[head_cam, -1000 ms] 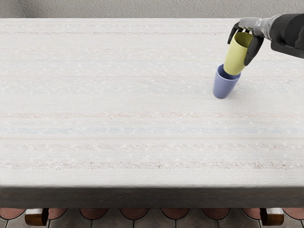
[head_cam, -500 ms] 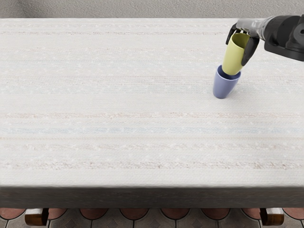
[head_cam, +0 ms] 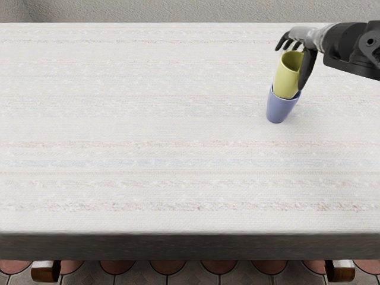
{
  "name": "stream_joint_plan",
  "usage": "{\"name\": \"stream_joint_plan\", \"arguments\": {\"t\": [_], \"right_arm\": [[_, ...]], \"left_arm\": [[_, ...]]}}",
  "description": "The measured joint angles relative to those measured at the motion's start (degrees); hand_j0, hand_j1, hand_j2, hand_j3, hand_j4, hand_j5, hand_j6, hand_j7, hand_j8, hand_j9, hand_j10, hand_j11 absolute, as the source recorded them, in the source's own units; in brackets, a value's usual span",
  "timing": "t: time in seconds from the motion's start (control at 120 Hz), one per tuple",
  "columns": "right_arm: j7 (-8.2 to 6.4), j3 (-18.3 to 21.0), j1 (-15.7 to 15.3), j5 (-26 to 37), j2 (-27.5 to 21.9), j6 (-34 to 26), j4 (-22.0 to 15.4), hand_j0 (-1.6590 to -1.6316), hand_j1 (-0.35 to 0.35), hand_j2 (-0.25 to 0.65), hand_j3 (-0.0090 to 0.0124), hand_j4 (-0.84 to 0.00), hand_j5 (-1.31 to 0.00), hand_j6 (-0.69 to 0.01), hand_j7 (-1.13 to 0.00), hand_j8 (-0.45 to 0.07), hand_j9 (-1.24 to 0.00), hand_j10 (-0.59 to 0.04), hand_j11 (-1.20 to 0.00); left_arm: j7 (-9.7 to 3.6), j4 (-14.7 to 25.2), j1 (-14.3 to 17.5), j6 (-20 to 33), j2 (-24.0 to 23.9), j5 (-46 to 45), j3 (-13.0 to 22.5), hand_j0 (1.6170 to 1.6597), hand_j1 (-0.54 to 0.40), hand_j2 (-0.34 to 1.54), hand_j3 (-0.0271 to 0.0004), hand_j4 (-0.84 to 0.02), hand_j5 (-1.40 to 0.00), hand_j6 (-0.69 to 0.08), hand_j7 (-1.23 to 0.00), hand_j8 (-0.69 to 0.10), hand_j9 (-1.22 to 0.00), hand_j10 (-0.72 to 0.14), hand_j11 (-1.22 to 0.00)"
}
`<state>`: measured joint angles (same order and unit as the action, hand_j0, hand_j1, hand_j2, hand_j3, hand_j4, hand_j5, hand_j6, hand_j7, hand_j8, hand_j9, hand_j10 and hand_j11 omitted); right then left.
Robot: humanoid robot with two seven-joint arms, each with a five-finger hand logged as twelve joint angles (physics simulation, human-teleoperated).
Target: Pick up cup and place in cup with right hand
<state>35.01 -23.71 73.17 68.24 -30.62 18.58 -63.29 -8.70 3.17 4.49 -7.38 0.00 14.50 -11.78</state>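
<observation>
My right hand reaches in from the right edge at the upper right, its fingers spread and off the cup, the thumb hanging close along the right side of the yellow-green cup. The yellow-green cup leans slightly to the right, its lower end inside the mouth of the blue cup. Upright on the table, the blue cup holds that lower end; how deep it sits inside is hidden by the blue wall.
The pale striped table spreads across the view, with its dark front edge near the bottom. Behind it rises a grey wall.
The fingers have opened and risen off the yellow-green cup. That cup has dropped a little and shifted left, into the blue cup's mouth. The blue cup has not moved.
</observation>
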Motion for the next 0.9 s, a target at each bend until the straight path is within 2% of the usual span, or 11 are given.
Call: {"name": "stream_joint_plan", "arguments": {"t": [0.133,0.308,0.558,0.775,0.9], "right_arm": [[-0.01,-0.1,0.0,-0.5,0.3,-0.1,0.3,-1.6552,-0.210,0.033,0.0000,-0.110,-0.26,-0.060,-0.24,-0.045,-0.25,-0.095,-0.26],[-0.01,-0.3,0.1,-0.8,0.5,0.0,0.3,-1.6569,-0.291,0.015,0.0000,-0.049,-0.11,-0.029,-0.10,-0.022,-0.11,-0.042,-0.11],[-0.01,-0.5,0.1,-3.4,0.0,0.8,0.3,-1.6577,-0.333,0.005,0.0000,-0.017,-0.03,-0.012,-0.03,-0.009,-0.03,-0.014,-0.03],[-0.01,-0.5,0.0,-6.3,-3.6,1.6,0.2,-1.6579,-0.344,0.002,0.0000,-0.008,-0.01,-0.008,-0.01,-0.006,-0.01,-0.007,-0.01],[-0.01,-0.2,-0.9,-9.1,-7.3,2.1,-0.2,-1.6580,-0.347,0.002,0.0000,-0.006,-0.01,-0.007,-0.01,-0.005,-0.01,-0.005,-0.01]], "left_arm": [[0.00,0.0,0.0,0.0,0.0,0.0,0.0,1.6581,0.328,0.00,0.0000,-0.018,-0.02,-0.018,-0.02,-0.018,-0.02,-0.018,-0.02],[0.00,0.0,0.0,0.0,0.0,0.0,0.0,1.6581,0.328,0.00,0.0000,-0.018,-0.02,-0.018,-0.02,-0.018,-0.02,-0.018,-0.02],[0.00,0.0,0.0,0.0,0.0,0.0,0.0,1.6581,0.328,0.00,0.0000,-0.018,-0.02,-0.018,-0.02,-0.018,-0.02,-0.018,-0.02],[0.00,0.0,0.1,0.0,0.0,0.0,0.0,1.6581,0.328,0.00,0.0000,-0.018,-0.02,-0.018,-0.02,-0.018,-0.02,-0.018,-0.02],[0.00,0.0,0.1,0.0,0.0,0.0,0.0,1.6581,0.328,0.00,0.0000,-0.018,-0.02,-0.018,-0.02,-0.018,-0.02,-0.018,-0.02]]}}
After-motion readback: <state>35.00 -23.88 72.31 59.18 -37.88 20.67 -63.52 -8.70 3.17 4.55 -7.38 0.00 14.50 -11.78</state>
